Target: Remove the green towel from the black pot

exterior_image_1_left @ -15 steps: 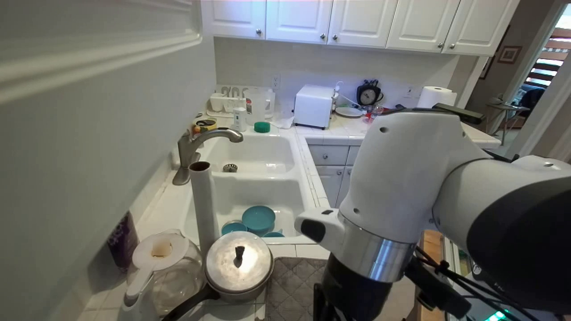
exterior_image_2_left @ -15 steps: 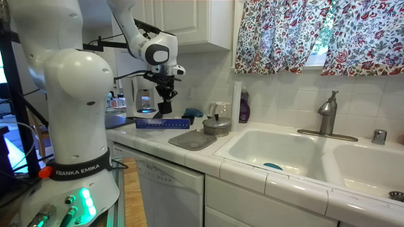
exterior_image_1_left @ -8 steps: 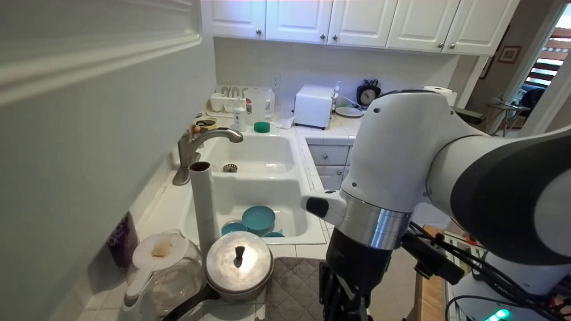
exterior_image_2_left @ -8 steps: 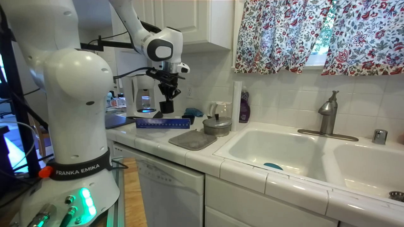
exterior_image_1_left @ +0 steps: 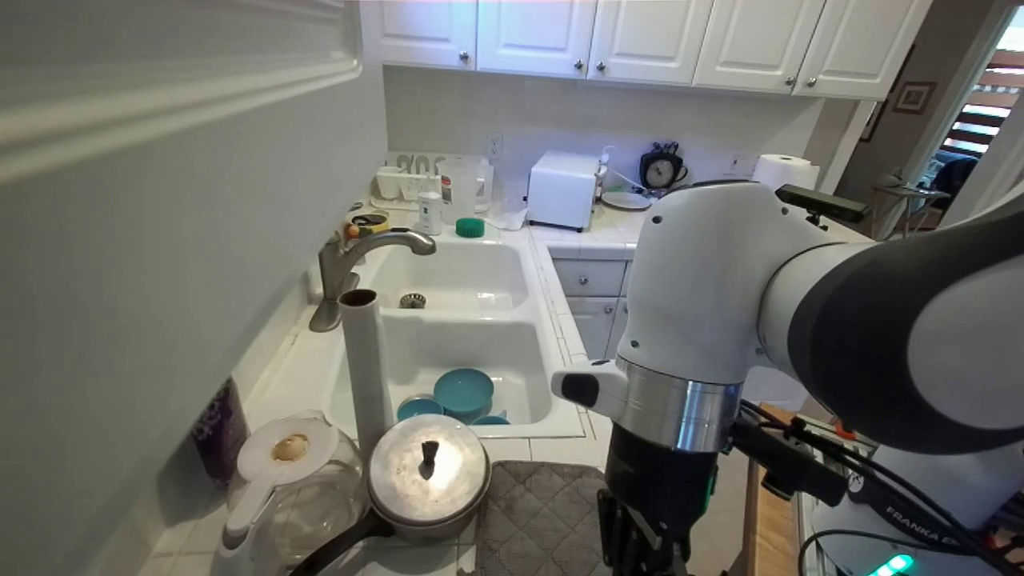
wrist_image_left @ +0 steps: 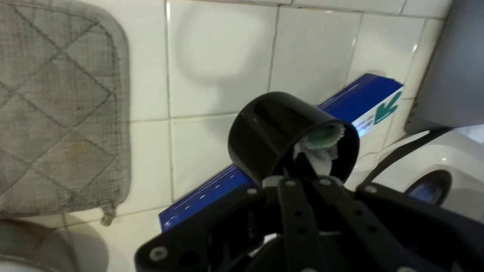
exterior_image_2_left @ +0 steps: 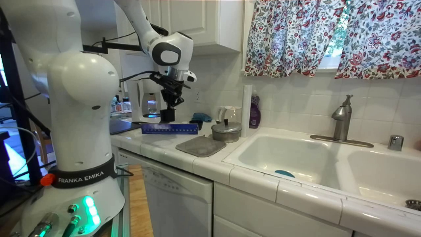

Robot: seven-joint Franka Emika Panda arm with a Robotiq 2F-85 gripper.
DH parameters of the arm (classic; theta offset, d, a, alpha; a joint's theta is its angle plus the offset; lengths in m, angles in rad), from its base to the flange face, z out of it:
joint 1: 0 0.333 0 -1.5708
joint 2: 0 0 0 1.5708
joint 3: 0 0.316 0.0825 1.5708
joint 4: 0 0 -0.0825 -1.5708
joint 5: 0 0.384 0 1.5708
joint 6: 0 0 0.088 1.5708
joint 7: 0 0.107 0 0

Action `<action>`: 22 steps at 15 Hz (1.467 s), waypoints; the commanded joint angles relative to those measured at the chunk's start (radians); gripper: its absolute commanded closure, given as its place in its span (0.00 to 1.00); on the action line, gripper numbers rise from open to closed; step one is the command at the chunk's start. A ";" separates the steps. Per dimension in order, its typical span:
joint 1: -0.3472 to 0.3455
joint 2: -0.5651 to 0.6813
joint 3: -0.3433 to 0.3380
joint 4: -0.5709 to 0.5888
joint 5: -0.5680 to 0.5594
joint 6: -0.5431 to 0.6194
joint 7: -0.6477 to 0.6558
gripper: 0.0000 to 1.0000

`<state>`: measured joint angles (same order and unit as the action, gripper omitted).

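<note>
A black cup (wrist_image_left: 272, 124), the pot-like thing here, hangs tilted from my gripper (wrist_image_left: 300, 162) above the counter. The fingers are close together at its rim. Inside the cup are a green bristly round thing (wrist_image_left: 323, 136) and a crumpled whitish cloth (wrist_image_left: 321, 160). In an exterior view the cup (exterior_image_2_left: 167, 116) is under my gripper (exterior_image_2_left: 169, 108), just over a blue box (exterior_image_2_left: 169, 129). A teal-blue cloth (exterior_image_2_left: 201, 117) lies on the counter near a small black container (exterior_image_2_left: 196, 123). No plainly green towel shows. The fingertips inside the cup are partly dark.
A grey quilted mat (exterior_image_1_left: 540, 520) lies beside a lidded saucepan (exterior_image_1_left: 428, 472). A glass carafe (exterior_image_1_left: 312, 496) and a tall white tube (exterior_image_1_left: 368, 360) stand near the wall. A coffee maker (exterior_image_2_left: 149, 98) is behind the gripper. The sink (exterior_image_2_left: 286, 151) holds teal dishes.
The gripper with the cup first moved slightly toward the mat, then back away from it, at about the same height. The cup stays in the gripper.
</note>
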<state>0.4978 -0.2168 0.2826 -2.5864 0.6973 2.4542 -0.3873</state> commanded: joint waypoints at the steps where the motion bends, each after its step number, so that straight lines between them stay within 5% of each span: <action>1: -0.013 -0.019 -0.008 -0.006 0.042 -0.032 -0.017 0.99; 3: -0.008 -0.029 -0.030 0.007 0.130 -0.120 -0.095 0.99; 4: -0.051 -0.023 0.013 -0.024 0.013 0.040 -0.018 0.99; 7: -0.017 -0.041 -0.050 0.007 0.192 -0.162 -0.180 0.99; 10: -0.070 -0.031 0.016 -0.033 0.046 0.064 -0.109 0.99; 12: -0.013 -0.056 -0.049 -0.002 0.250 -0.116 -0.268 0.99; 14: -0.067 -0.036 0.020 -0.030 0.115 0.092 -0.178 0.99; 15: -0.031 -0.052 -0.040 0.006 0.241 -0.130 -0.245 0.99; 16: -0.022 -0.068 -0.047 0.007 0.287 -0.161 -0.294 0.99; 17: -0.055 -0.047 0.007 -0.016 0.207 -0.006 -0.220 0.99; 18: -0.063 -0.046 0.000 -0.010 0.212 -0.032 -0.206 0.99; 19: -0.044 -0.056 -0.047 0.015 0.290 -0.212 -0.263 0.99; 21: -0.081 -0.042 0.019 -0.029 0.197 0.044 -0.215 0.99; 22: -0.072 -0.044 0.000 -0.023 0.224 -0.013 -0.232 0.99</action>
<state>0.4433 -0.2479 0.2666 -2.5909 0.9235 2.4040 -0.6222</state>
